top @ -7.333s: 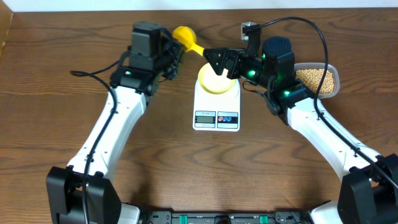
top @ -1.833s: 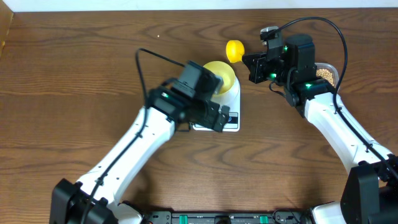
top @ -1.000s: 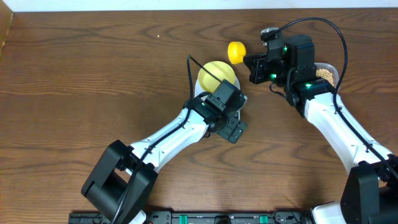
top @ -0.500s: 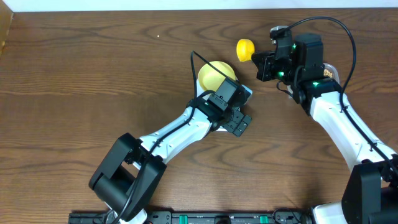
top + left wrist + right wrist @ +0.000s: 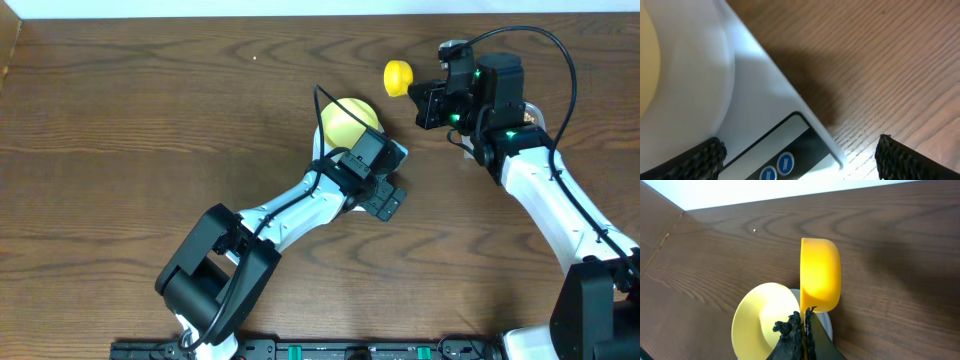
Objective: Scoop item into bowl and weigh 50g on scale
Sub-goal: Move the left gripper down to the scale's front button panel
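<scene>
From overhead, the small round pale-yellow bowl (image 5: 350, 120) sits on the white rectangular digital scale (image 5: 397, 152), which is mostly hidden under the left arm. The left pincer (image 5: 388, 203) hangs over the scale's front corner. The right pincer (image 5: 420, 95) holds a bright-yellow plastic scoop (image 5: 398, 77) above the dark wooden table (image 5: 150, 130), just beside the bowl and apart from it. No beans can be made out in this view.

In the left wrist view, the left pincer (image 5: 800, 156) is spread wide and grips nothing. Its tips straddle the scale (image 5: 755, 105) near the two round buttons. The bowl (image 5: 646, 65) shows only as an edge.

In the right wrist view, the right pincer (image 5: 801, 329) is clamped tight on the handle of the scoop (image 5: 820, 275), whose cup is turned on its side. The bowl (image 5: 762, 315) lies below it and looks empty.

The beans are probably hard, light and quick to roll, so the scoop wants a level carry by its handle and a slow tip. The bowl looks light and smooth and likely to slide, so it is best taken at the rim. The scale seems light too and is better not nudged.
</scene>
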Action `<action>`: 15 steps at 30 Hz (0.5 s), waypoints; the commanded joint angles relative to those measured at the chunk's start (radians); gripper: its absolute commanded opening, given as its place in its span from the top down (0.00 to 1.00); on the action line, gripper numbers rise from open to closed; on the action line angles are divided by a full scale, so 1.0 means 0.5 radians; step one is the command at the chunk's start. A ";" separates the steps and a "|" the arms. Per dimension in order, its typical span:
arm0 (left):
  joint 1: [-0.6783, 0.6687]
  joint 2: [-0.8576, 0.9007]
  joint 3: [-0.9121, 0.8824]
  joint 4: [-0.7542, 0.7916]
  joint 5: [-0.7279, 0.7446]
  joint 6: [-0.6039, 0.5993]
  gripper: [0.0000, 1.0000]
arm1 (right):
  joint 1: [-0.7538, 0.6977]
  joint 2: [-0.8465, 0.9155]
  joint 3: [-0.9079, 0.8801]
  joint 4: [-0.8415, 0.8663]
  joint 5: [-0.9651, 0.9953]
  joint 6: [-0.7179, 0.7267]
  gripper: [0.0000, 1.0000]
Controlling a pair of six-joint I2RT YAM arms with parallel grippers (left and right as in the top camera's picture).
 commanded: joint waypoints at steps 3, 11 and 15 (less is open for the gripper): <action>0.008 0.019 -0.005 0.036 -0.036 0.098 0.02 | -0.014 0.001 0.029 -0.018 0.010 -0.027 0.99; 0.008 0.019 -0.005 0.083 -0.037 0.114 0.03 | -0.011 0.001 0.029 -0.051 0.009 -0.027 0.99; 0.008 0.019 -0.005 0.094 -0.037 0.114 0.03 | -0.012 0.001 0.029 -0.085 0.010 -0.028 0.99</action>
